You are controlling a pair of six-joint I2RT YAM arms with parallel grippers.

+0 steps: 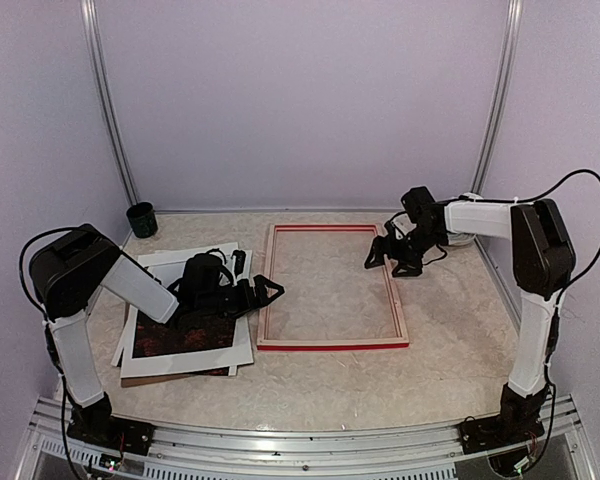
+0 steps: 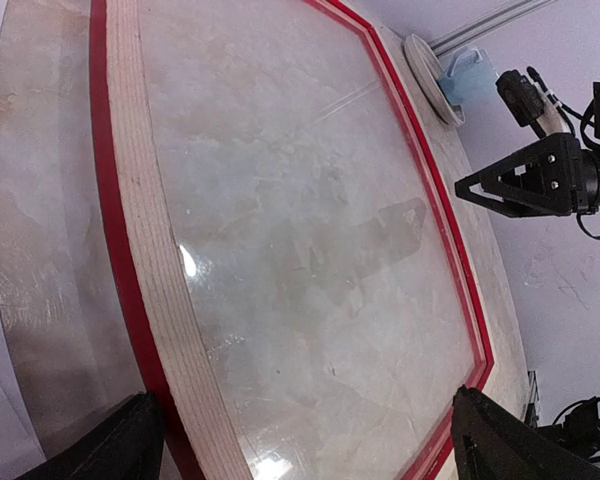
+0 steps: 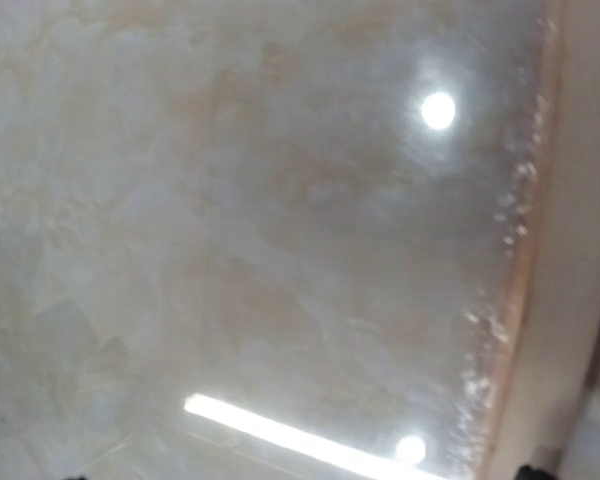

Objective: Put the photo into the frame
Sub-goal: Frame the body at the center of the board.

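Note:
The frame (image 1: 329, 342) lies flat in the middle of the table, pale wood back up, red edges showing, with glass inside. It fills the left wrist view (image 2: 150, 270). The photo (image 1: 175, 338), dark reddish, lies left of the frame in a stack of white sheets, partly under my left arm. My left gripper (image 1: 266, 291) is open and empty, hovering by the frame's left edge; its fingertips (image 2: 130, 440) stand wide apart. My right gripper (image 1: 380, 254) is open and empty above the frame's right rail. The right wrist view shows only blurred glass and the frame's edge (image 3: 515, 300).
A dark green cup (image 1: 141, 219) stands at the back left corner. A white round object (image 2: 428, 72) with a blue piece beside it sits at the back right, behind the right arm. White sheets (image 1: 185, 365) spread under the photo. Walls close three sides.

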